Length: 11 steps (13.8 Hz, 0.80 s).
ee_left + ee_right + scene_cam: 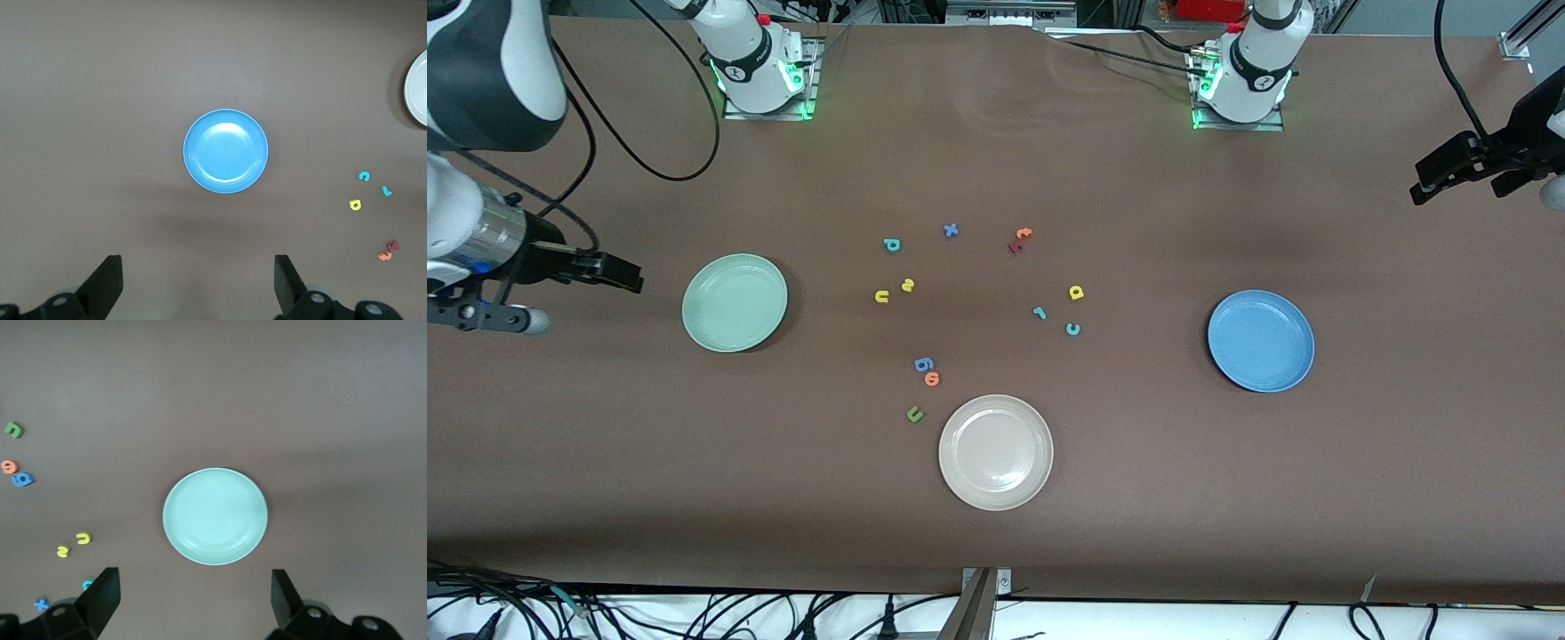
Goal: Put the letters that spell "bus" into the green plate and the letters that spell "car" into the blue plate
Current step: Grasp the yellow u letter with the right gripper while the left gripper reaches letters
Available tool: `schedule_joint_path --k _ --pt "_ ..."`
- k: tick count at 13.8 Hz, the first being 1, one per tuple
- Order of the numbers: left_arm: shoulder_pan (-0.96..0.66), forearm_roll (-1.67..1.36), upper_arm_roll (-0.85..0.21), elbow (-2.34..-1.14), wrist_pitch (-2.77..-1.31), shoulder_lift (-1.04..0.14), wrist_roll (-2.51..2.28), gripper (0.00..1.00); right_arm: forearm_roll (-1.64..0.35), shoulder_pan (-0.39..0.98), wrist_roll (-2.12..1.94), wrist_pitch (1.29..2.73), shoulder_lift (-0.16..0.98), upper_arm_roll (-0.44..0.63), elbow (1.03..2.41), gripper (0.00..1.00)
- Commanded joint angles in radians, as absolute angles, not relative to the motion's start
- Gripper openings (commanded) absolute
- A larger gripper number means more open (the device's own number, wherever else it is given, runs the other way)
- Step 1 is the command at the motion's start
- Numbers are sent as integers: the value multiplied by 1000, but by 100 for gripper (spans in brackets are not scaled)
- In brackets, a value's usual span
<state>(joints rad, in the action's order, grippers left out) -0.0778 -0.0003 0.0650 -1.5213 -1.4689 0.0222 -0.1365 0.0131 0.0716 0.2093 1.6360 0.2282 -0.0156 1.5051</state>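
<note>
All three plates look empty; left tool (195, 287) and right tool (193, 603) hang open, waiting above the table.

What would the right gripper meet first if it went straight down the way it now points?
Probably the bare table close beside the green plate. The right gripper hangs with open fingers near the plate's edge, so depth leaves this uncertain.
</note>
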Motion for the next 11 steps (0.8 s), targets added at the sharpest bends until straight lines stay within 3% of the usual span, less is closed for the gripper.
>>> schedule_joint_path --k 1,7,11 --pt "-81 -17 69 -1528 -1466 28 -126 100 17 123 325 1637 241 -15 1516 100" --pt "-94 -17 69 -1528 -1466 28 -127 100 15 288 529 1767 316 -15 1558 99" --pt "-94 -17 69 -1525 -1466 -10 -129 100 15 319 531 1972 308 -67 1748 99"
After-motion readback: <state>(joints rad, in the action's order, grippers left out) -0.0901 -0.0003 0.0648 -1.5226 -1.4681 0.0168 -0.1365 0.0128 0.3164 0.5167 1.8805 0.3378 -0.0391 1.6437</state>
